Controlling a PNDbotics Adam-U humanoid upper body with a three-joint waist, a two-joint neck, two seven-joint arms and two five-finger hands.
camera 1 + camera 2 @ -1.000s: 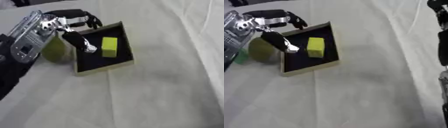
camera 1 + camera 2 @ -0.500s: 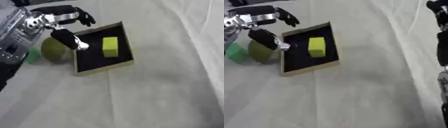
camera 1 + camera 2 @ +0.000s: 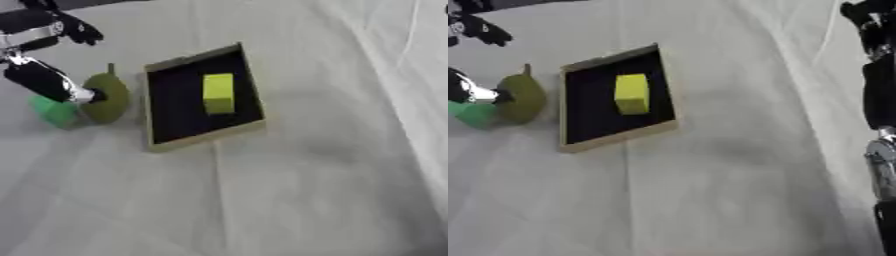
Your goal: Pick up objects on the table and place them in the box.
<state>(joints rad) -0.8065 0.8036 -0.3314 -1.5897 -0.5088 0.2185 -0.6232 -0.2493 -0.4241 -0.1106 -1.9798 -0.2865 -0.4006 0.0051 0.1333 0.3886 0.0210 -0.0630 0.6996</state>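
The left robot hand (image 3: 48,55) hangs with fingers spread, its thumb above a pear (image 3: 107,97) beside the box (image 3: 203,98) holding a yellow block (image 3: 218,93); a green block (image 3: 52,111) lies nearby.

My left hand (image 3: 45,60) is now off the box (image 3: 156,125), out to its left over the olive pear-shaped object (image 3: 107,98), and a green block (image 3: 52,111) shows beside it.

The box (image 3: 198,141) is a shallow tan tray with a black floor, lying askew. A yellow block (image 3: 218,93) lies inside it. Just left of the box lies an olive pear (image 3: 107,97); beyond that, a green block (image 3: 52,111).
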